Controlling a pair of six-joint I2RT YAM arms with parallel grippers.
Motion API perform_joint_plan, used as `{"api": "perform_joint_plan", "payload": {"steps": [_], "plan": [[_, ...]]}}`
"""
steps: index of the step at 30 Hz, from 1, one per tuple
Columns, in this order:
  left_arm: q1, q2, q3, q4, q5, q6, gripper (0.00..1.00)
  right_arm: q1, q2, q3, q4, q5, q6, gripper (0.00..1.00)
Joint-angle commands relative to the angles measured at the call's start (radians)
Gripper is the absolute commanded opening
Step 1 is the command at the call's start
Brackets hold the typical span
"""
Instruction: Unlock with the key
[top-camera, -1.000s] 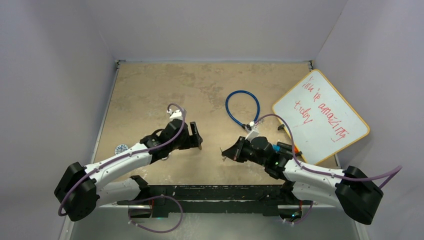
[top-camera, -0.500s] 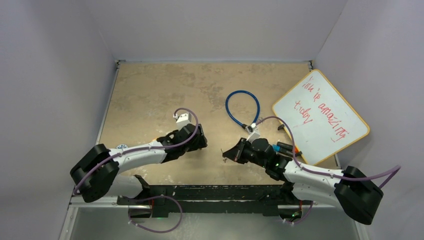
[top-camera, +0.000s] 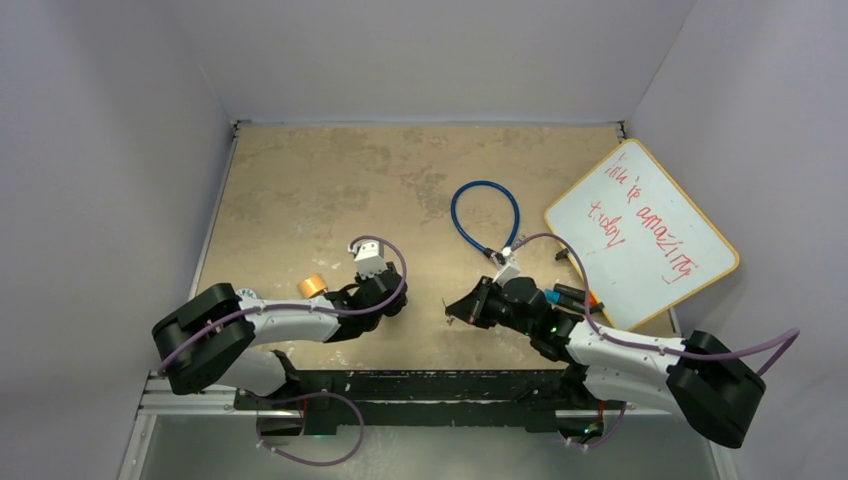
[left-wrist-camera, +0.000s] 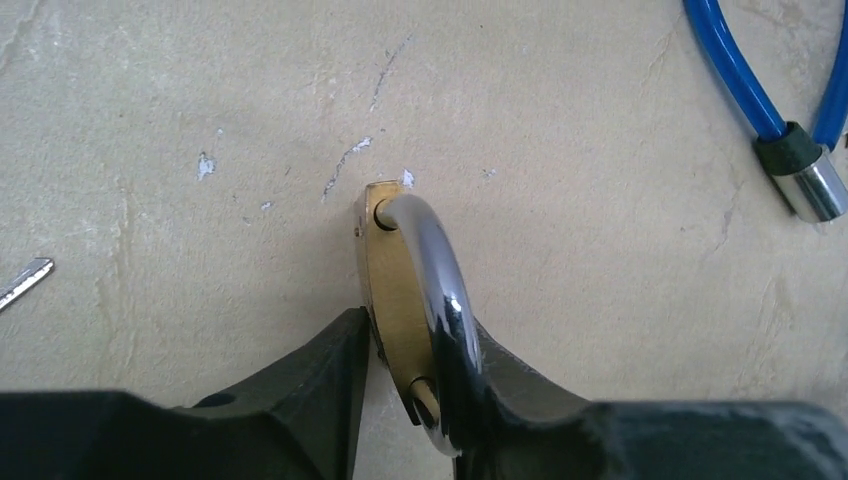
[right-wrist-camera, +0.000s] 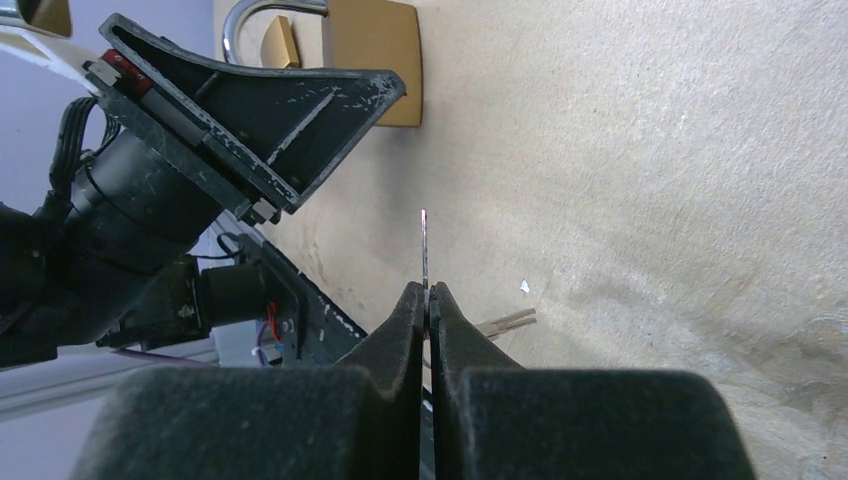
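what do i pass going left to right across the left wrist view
flat silver key tip at the left edge → brass padlock with chrome shackle → blue cable loop with silver end cap

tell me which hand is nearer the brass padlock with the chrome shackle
Left. The left hand is clamped on the brass padlock; the right hand, pinching a thin silver key, sits apart from it.

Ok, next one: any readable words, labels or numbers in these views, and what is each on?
"is amazing today": red handwriting on the whiteboard; the word before it is too scrawled to read.
Padlock and key: no marking shows in the wrist views.
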Motion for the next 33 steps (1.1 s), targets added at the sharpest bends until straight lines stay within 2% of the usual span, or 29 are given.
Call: {"api": "perform_joint_plan", "payload": {"steps": [1,3,6,10,12,16,20,24,28,33], "plan": [[-0.011,0.006,0.003,0.051,-0.103,0.02,0.31,-0.001,0.016,0.023,0.029,0.028,-0.002,0.0],[-0.011,0.007,0.008,0.052,-0.12,0.054,0.24,-0.001,0.02,0.027,0.03,0.026,-0.006,0.0],[-0.011,-0.004,0.036,0.052,-0.111,0.135,0.0,-0.001,0.022,0.036,0.027,0.021,-0.018,0.0],[0.016,-0.067,0.116,0.017,0.039,0.288,0.0,0.0,0.021,0.05,0.056,-0.015,-0.06,0.0],[0.085,-0.115,0.16,-0.021,0.225,0.332,0.0,-0.005,0.02,0.065,0.09,-0.069,-0.099,0.0],[0.288,-0.185,0.254,-0.106,0.702,0.407,0.0,-0.036,-0.006,0.087,0.201,-0.283,-0.13,0.0],[0.416,-0.222,0.385,-0.325,1.062,0.487,0.0,-0.084,-0.055,0.096,0.233,-0.414,-0.117,0.0],[0.492,-0.237,0.478,-0.418,1.295,0.46,0.0,-0.094,-0.071,0.142,0.249,-0.513,-0.075,0.0],[0.526,-0.247,0.539,-0.392,1.561,0.406,0.0,-0.093,-0.121,0.196,0.223,-0.525,-0.047,0.0],[0.531,-0.305,0.587,-0.31,1.676,0.367,0.0,-0.093,-0.28,0.206,0.113,-0.457,-0.135,0.0]]}}
